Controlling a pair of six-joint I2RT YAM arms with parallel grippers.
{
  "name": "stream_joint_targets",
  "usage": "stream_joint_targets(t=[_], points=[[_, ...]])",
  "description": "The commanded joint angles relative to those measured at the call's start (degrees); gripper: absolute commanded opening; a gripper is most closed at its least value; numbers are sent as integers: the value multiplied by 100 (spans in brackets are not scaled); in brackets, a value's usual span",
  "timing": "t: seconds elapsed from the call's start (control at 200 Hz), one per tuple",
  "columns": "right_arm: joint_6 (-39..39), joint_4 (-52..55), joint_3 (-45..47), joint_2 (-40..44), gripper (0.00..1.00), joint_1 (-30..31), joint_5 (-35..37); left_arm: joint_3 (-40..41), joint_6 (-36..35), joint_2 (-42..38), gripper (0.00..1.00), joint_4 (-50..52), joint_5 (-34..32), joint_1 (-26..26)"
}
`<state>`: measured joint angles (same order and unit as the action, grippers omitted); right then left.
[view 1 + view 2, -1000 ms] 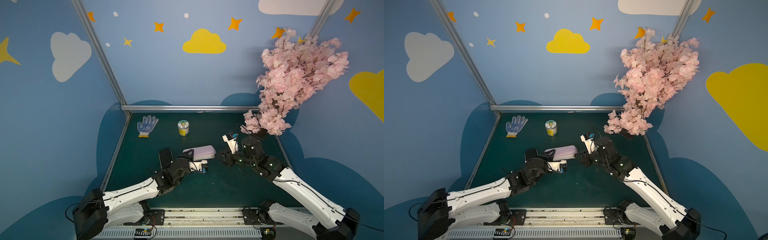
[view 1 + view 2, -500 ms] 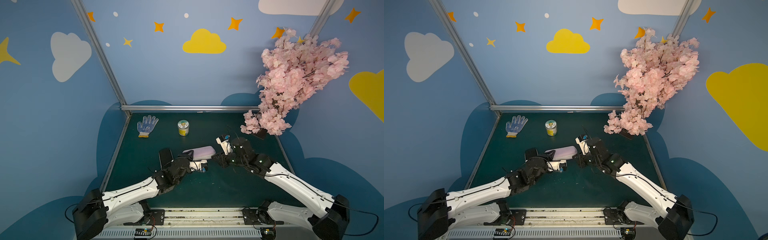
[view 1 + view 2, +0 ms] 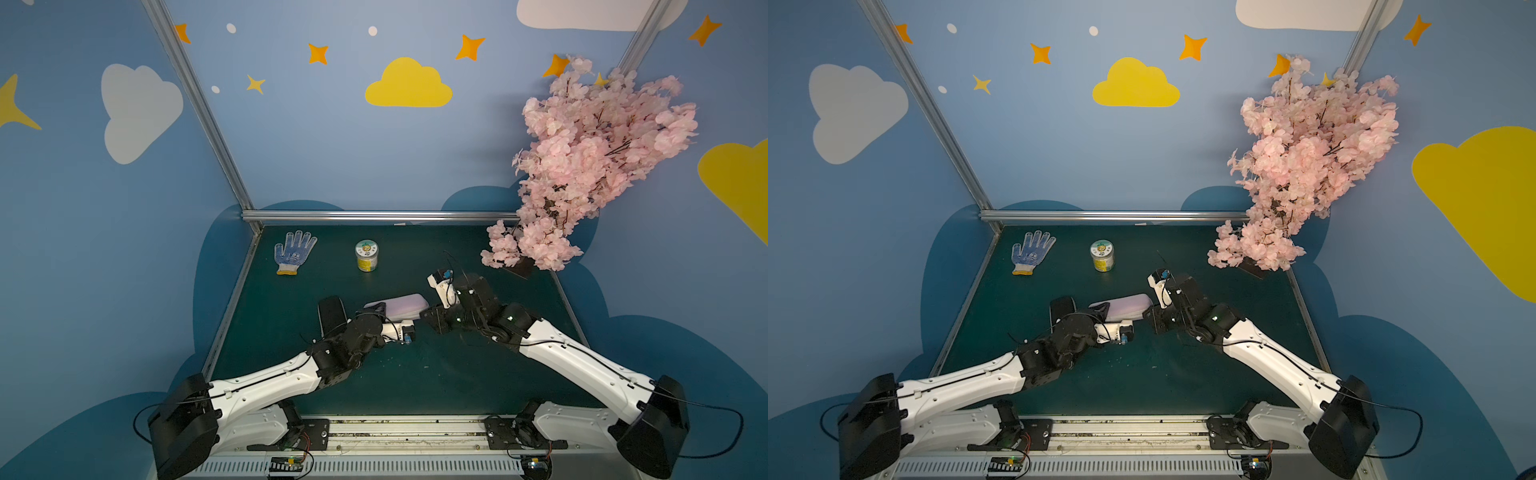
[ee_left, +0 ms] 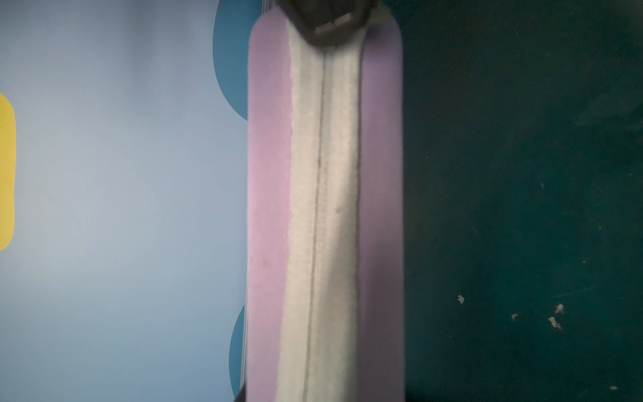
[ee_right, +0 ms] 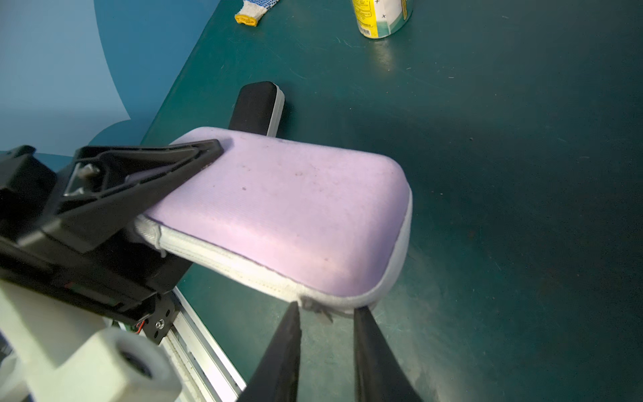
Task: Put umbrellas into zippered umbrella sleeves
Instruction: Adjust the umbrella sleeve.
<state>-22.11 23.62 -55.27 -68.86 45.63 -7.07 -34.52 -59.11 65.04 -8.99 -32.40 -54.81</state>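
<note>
The lilac umbrella sleeve (image 3: pixel 401 305) hangs level just above the green table, its zip seam (image 4: pixel 318 174) closed along the side the left wrist view shows. My left gripper (image 3: pixel 376 311) is shut on one end of it; one black finger (image 5: pixel 167 163) lies across its top. At the sleeve's other end my right gripper (image 5: pixel 327 308) stands open, its fingertips either side of the small grey zip pull (image 5: pixel 318 310) at the rounded corner. The black sleeve (image 3: pixel 331 313) lies closed on the table behind the left arm. No umbrellas are in view.
A blue-dotted white glove (image 3: pixel 293 251) and a small yellow-labelled jar (image 3: pixel 366 255) sit near the table's back. The pink blossom branch (image 3: pixel 582 174) overhangs the back right corner. A metal rail (image 5: pixel 198 348) runs along the table's front edge.
My right arm has swung left from the back right to the free end of the lilac sleeve, and its jaws have narrowed. The left arm and the sleeve have stayed put.
</note>
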Motion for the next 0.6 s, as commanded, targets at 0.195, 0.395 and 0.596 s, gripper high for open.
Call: stream_joint_targets(t=[0.195, 0.395, 0.596], points=[[55, -107, -160, -240, 22, 220, 443, -445, 337, -59, 3, -613, 322, -142], [200, -114, -253, -405, 13, 341, 925, -489, 391, -19, 3, -604, 360, -162], [297, -43, -361, -523, 4, 359, 1078, -511, 433, -30, 3, -587, 338, -170]])
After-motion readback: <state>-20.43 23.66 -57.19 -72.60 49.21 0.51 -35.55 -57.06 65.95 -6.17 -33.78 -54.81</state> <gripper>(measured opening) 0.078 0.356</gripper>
